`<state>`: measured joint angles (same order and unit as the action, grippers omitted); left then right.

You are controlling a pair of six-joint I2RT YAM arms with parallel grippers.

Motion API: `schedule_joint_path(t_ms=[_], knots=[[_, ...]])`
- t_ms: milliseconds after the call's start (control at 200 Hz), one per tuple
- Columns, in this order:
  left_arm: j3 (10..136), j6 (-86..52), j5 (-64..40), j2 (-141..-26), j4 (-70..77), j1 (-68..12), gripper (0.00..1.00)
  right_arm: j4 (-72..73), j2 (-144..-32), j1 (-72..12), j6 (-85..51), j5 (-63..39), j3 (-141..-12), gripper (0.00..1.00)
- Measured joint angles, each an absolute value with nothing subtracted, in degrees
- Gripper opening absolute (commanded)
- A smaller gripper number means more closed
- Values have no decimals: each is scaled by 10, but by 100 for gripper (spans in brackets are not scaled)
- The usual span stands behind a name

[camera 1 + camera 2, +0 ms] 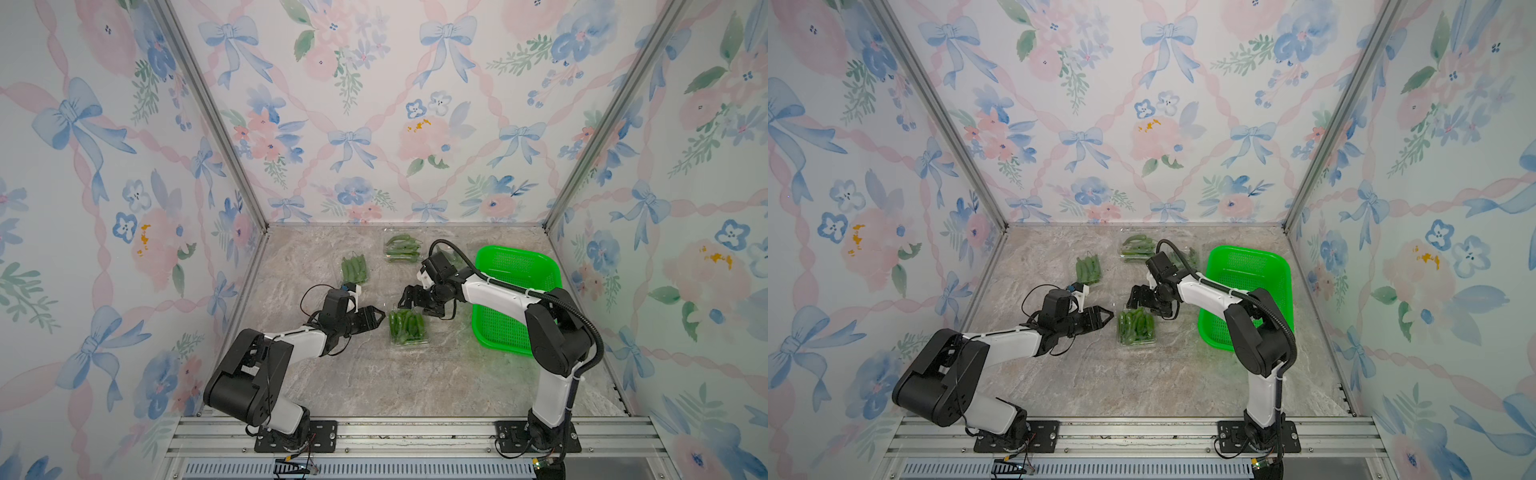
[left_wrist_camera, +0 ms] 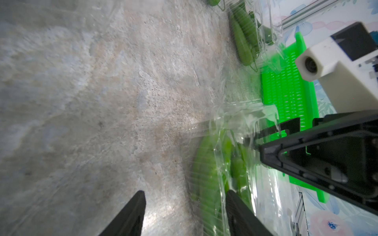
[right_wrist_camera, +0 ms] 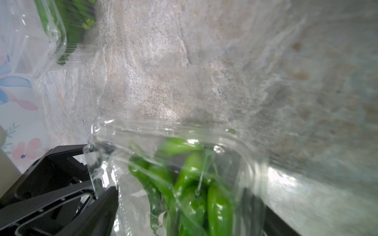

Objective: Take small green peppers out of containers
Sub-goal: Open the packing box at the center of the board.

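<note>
Small green peppers point(image 3: 218, 204) lie packed in a clear container point(image 1: 409, 332) point(image 1: 1136, 330) near the middle of the table. My right gripper point(image 1: 415, 307) point(image 3: 190, 200) stands open across its far end, one finger on each side of the plastic walls. My left gripper point(image 1: 377, 320) point(image 2: 185, 193) is open at the container's left edge: one fingertip point(image 2: 230, 196) sits over the rim against the film, the other over bare table. Two more containers of peppers point(image 1: 354, 269) point(image 1: 401, 249) rest farther back. Another is half hidden behind the right wrist point(image 1: 1187, 257).
A large bright green perforated basket point(image 1: 515, 266) point(image 1: 1246, 266) stands at the right under the right arm. Marbled tabletop point(image 1: 374, 382) stretches in front of the containers. Flowered walls close in the left, right and back sides.
</note>
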<state>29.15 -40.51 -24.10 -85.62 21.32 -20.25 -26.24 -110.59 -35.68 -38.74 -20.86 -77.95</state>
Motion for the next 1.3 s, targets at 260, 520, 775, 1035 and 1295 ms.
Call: schedule_joint_path(t_ms=[260,520,775,1035,1295], knots=[[275,-405,-241,-840,214,-191,65,-264,-1121,-350,-372,-247,-793,91],[256,-406,-244,-815,213,-170,64,-265,-1121,-349,-353,-270,-801,92],[255,-405,-249,-805,215,-153,61,-271,-1137,-350,-344,-275,-821,92],[244,-405,-251,-805,216,-150,61,-280,-1137,-350,-342,-275,-821,92],[242,-405,-254,-805,216,-150,61,-283,-1138,-350,-342,-275,-828,91]])
